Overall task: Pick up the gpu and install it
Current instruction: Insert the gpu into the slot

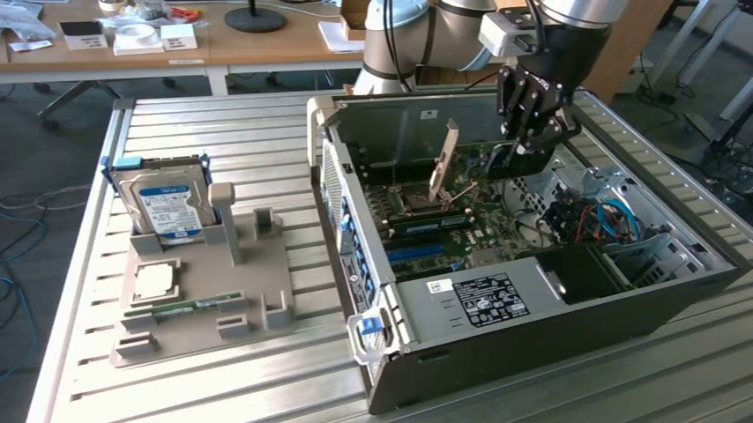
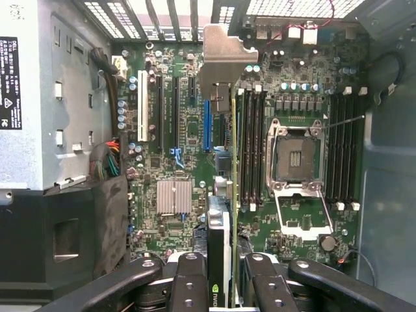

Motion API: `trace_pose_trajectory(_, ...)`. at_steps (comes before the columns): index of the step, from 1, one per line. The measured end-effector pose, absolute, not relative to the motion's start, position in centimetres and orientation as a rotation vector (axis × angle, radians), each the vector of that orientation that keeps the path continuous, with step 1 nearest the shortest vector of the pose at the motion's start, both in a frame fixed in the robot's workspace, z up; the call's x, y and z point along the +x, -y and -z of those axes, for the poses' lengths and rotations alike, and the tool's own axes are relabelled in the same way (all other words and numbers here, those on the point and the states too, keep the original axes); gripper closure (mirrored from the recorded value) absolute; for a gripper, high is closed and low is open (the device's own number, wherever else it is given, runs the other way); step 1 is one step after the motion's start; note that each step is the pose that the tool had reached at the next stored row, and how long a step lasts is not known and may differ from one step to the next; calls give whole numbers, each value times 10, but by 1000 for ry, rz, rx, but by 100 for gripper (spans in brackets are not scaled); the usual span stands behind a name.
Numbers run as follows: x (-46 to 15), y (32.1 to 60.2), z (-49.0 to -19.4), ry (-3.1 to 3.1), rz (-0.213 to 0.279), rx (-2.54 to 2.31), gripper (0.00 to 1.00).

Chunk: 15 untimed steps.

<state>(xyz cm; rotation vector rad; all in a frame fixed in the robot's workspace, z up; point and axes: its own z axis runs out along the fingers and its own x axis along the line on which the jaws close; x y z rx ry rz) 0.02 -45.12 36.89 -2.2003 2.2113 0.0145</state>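
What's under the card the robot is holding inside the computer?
Under the gpu lies the green motherboard with a blue slot and black slots. The card and the gripper hide the strip straight beneath it.

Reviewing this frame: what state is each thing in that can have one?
Thin dark gpu card, pale metal bracket: held edge-on over the green motherboard.
Black end effector: shut on the gpu card.
Grey metal computer case: on its side, side panel off.
Silver CPU socket: open, empty.
Blue-and-white-labelled boxy hard drive: upright in the grey holder.
Narrow green RAM stick: lying in the holder.
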Motion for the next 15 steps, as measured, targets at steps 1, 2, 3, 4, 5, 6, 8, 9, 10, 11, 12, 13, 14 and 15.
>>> trace_pose_trajectory(1, 0, 451, -369, -2211, -15, -2200, 73)
trace_pose_trajectory(2, 0, 451, -369, -2211, -15, -2200, 73)
trace_pose_trajectory(3, 0, 451, -369, -2211, -15, -2200, 73)
trace_pose_trajectory(4, 0, 451, -369, -2211, -15, -2200, 73)
trace_pose_trajectory(5, 0, 451, -369, -2211, -15, -2200, 73)
trace_pose_trajectory(6, 0, 451, -368, -2211, -15, -2200, 73)
trace_pose_trajectory(8, 0, 451, -367, -2211, -15, -2200, 73)
trace_pose_trajectory(9, 0, 451, -367, -2211, -15, -2200, 73)
trace_pose_trajectory(10, 0, 451, -367, -2211, -14, -2200, 73)
trace_pose_trajectory(11, 0, 451, -367, -2211, -14, -2200, 73)
trace_pose_trajectory(12, 0, 451, -367, -2211, -15, -2200, 73)
trace_pose_trajectory(13, 0, 451, -367, -2211, -15, -2200, 73)
trace_pose_trajectory(14, 0, 451, -367, -2211, -15, -2200, 73)
trace_pose_trajectory(15, 0, 451, -367, -2211, -15, -2200, 73)
